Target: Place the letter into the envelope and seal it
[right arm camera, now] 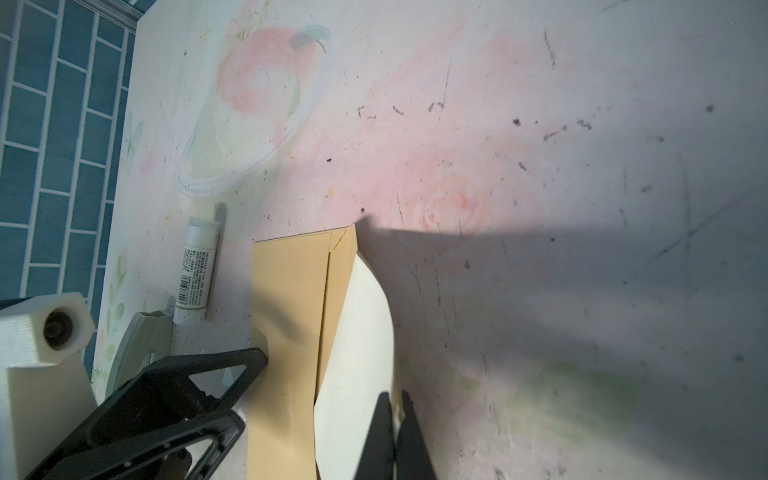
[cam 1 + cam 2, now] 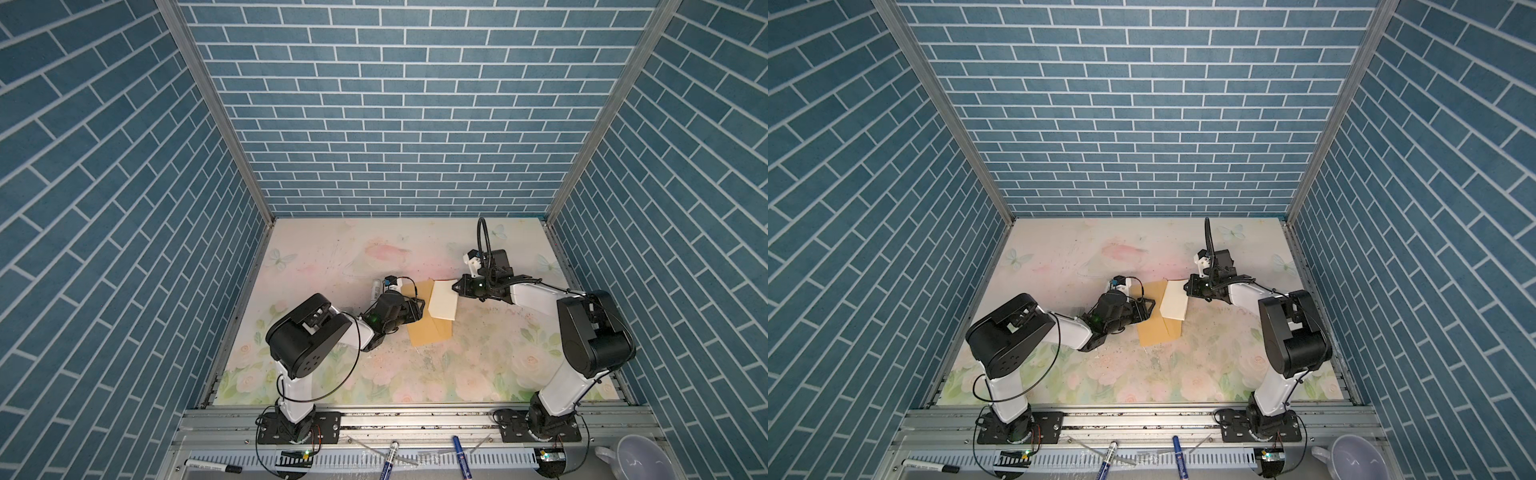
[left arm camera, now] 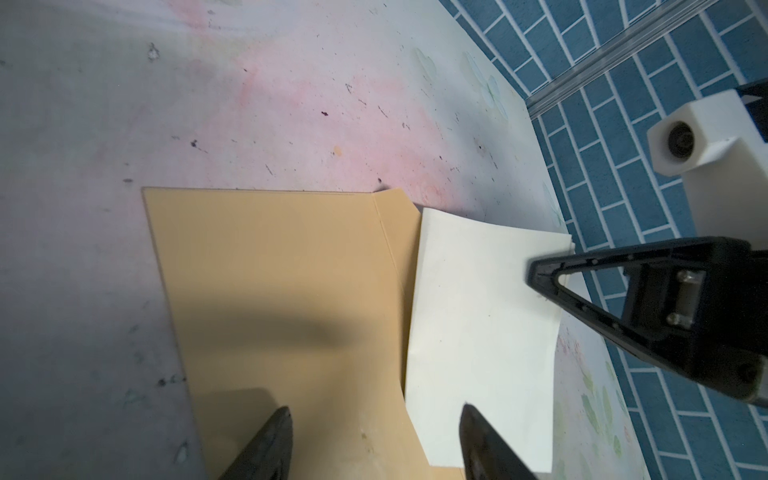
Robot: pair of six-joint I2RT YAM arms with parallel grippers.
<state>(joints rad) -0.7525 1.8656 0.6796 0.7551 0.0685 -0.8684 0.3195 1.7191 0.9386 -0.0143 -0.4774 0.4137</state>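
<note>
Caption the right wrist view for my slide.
Right gripper jaws shut on the curled cream paper letter over the tan kraft envelope.

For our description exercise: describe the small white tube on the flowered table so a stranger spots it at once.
Start at the flowered tabletop and find the tan paper envelope near its middle, a cream paper sheet overlapping it. Left of the envelope in a top view lies the small white tube. It alone is round, with a printed barcode label; its neighbours are flat paper and a solid pale grey-green object.
</note>
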